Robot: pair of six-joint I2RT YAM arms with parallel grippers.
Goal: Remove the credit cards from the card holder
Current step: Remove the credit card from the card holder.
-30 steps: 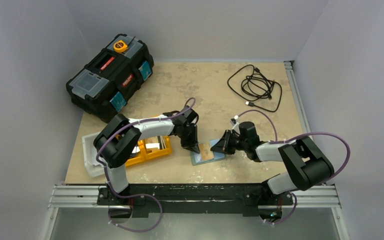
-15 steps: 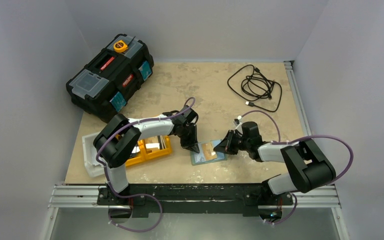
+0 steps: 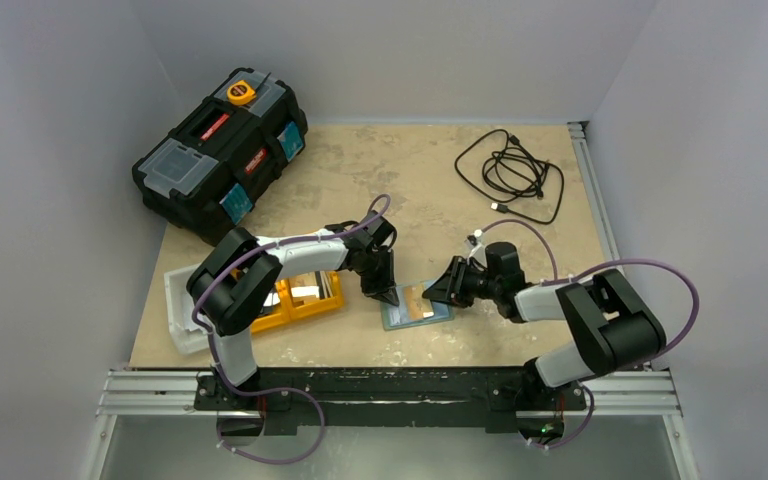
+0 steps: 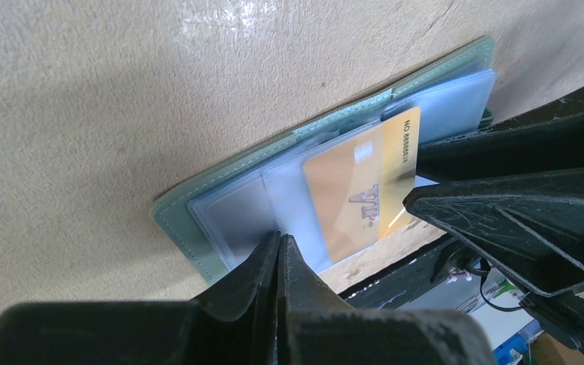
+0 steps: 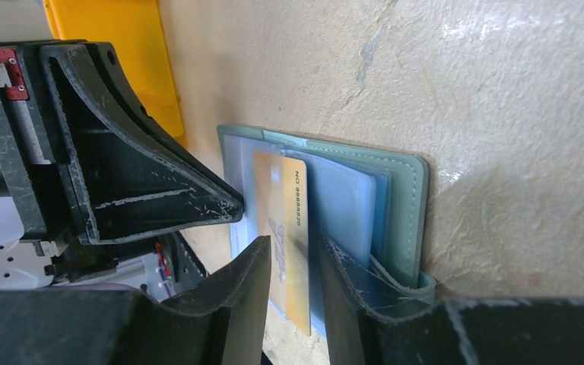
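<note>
The grey-green card holder (image 3: 415,303) lies open on the table, its pale blue sleeves facing up. A gold card marked VIP (image 4: 361,194) sits in the sleeves, within the wallet's edges. My left gripper (image 3: 388,296) is shut, and its tips (image 4: 280,237) press on the wallet's left clear sleeve. My right gripper (image 3: 434,293) is open a little. In the right wrist view its fingers (image 5: 296,255) stand on either side of the gold card (image 5: 289,213) without closing on it. The wallet's strap (image 5: 407,277) lies by the right finger.
An orange two-compartment tray (image 3: 272,312) holding whitish cards sits left of the wallet, on a white tray (image 3: 182,310). It shows as yellow in the right wrist view (image 5: 122,53). A black toolbox (image 3: 222,150) stands at the back left. A black cable (image 3: 510,175) lies at the back right.
My right gripper has shifted slightly at the wallet's right edge. The left gripper and the wallet have not moved.
</note>
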